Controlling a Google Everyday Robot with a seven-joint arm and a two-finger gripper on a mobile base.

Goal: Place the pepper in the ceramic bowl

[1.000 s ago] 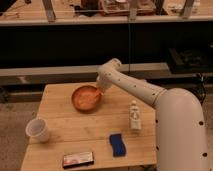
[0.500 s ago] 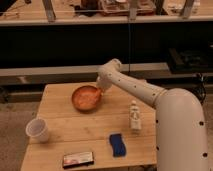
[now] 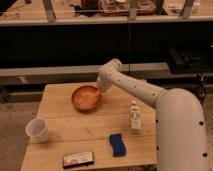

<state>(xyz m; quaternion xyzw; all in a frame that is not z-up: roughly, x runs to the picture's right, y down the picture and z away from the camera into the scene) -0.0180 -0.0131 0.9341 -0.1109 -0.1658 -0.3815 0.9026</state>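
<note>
Pale wood makes up the counter (image 3: pixel 85 127), and at its nearest edge lies a flat dark rectangular item (image 3: pixel 78 159) with a lighter face; what it is I cannot tell. Just beyond it and to the right, a blue sponge (image 3: pixel 117 144) lies flat on the boards, apart from everything else. Along the right side the robot's bulky white arm (image 3: pixel 180 130) rises from the bottom corner, covering that end of the counter. Farther back, near the left edge, a white cup (image 3: pixel 38 130) stands upright with its mouth up, well apart from the other things. On the right, just beside the arm, a small white bottle (image 3: pixel 134 116) stands upright. Beyond these, in the far half of the counter, sits the ceramic bowl (image 3: pixel 75 100), round, shallow and glossy orange-brown, upright on the wood. The arm arches over from the right, peaks near the far edge and points down, so that the gripper (image 3: pixel 101 88) is at the bowl's far right rim, low over it or touching it; which, I cannot say. Its fingers are drawn partly together. The pepper cannot be picked out: whether it lies in the bowl or is pinched in the gripper cannot be told. Behind the counter runs a dark front with a pale ledge (image 3: pixel 50 70), and higher up a long bench top (image 3: pixel 75 20) carries clutter I cannot name.
</note>
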